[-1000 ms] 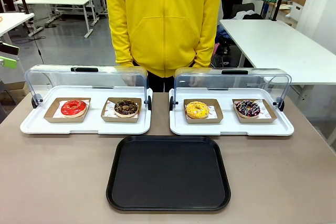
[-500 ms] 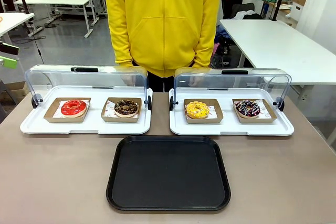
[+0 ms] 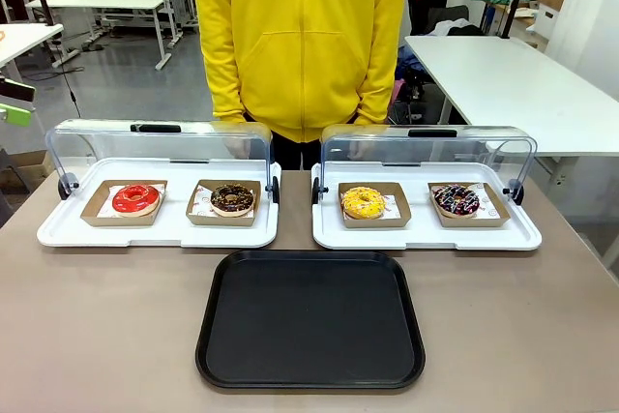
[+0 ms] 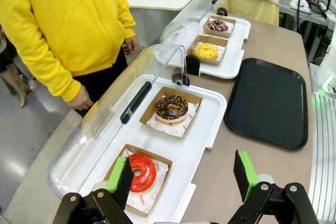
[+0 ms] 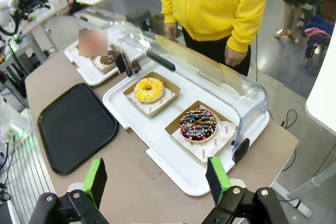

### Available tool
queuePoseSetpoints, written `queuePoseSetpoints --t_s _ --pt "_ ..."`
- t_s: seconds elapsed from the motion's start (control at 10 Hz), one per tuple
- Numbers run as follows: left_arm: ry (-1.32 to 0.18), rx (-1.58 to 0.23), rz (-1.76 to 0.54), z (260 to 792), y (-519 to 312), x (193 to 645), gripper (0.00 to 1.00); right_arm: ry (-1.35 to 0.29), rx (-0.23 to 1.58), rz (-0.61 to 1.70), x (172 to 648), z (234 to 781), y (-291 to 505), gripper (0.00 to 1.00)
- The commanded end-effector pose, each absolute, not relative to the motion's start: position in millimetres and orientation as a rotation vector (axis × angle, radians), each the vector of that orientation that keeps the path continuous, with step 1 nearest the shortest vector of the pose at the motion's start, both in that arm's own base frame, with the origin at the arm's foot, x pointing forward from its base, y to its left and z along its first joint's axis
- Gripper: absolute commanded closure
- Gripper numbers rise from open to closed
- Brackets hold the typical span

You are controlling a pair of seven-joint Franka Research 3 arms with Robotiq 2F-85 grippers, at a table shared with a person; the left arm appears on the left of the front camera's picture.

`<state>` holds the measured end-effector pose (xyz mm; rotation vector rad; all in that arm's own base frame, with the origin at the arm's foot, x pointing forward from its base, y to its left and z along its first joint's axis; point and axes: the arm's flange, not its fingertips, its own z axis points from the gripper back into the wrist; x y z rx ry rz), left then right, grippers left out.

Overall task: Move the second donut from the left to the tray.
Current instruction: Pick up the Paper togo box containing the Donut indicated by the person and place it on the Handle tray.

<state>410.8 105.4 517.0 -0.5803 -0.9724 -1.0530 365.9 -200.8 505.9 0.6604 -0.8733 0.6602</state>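
Front view: chocolate donut [image 3: 232,198] sits in its card tray [image 3: 200,216], second from left. It is in the left white tray [image 3: 155,235], just right of the red donut [image 3: 135,198]. Clear lid [image 3: 160,142] stands open behind them. Right white tray [image 3: 426,237] holds the yellow donut [image 3: 363,202] and drizzled donut [image 3: 456,200]. Black tray [image 3: 309,321] lies on the table [image 3: 97,336], nearer the camera than both white trays and apart from the chocolate donut. Person [image 3: 300,36] in yellow stands at the far side, cut off at the top; hands only dimly seen through the lids.

Left wrist view: left gripper [image 4: 184,174] has its jaws spread wide, nothing between them. One finger [image 4: 122,174] hides a corner of the red donut's card tray. Chocolate donut lies beyond, in plain sight. Black tray at picture right. Far two donuts small, detail hard to read.

Right wrist view: right gripper [image 5: 156,179] jaws also wide apart, holding nothing, finger bases cut off at the bottom edge. Drizzled and yellow donuts clear. Chocolate donut far back, mostly hidden, hard to make out. Black tray at picture left.
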Motion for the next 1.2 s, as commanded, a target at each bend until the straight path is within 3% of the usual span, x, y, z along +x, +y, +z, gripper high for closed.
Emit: queuePoseSetpoints --t_s 0.0,1.1 --pt "-0.991 -0.591 -1.05 519.1 104.1 413.7 0.0 -0.908 0.664 0.675 369.1 508.3 -202.1 0.0" --pt "-0.991 -0.591 -1.05 519.1 104.1 413.7 0.0 -0.908 0.664 0.675 369.1 508.3 -202.1 0.0"
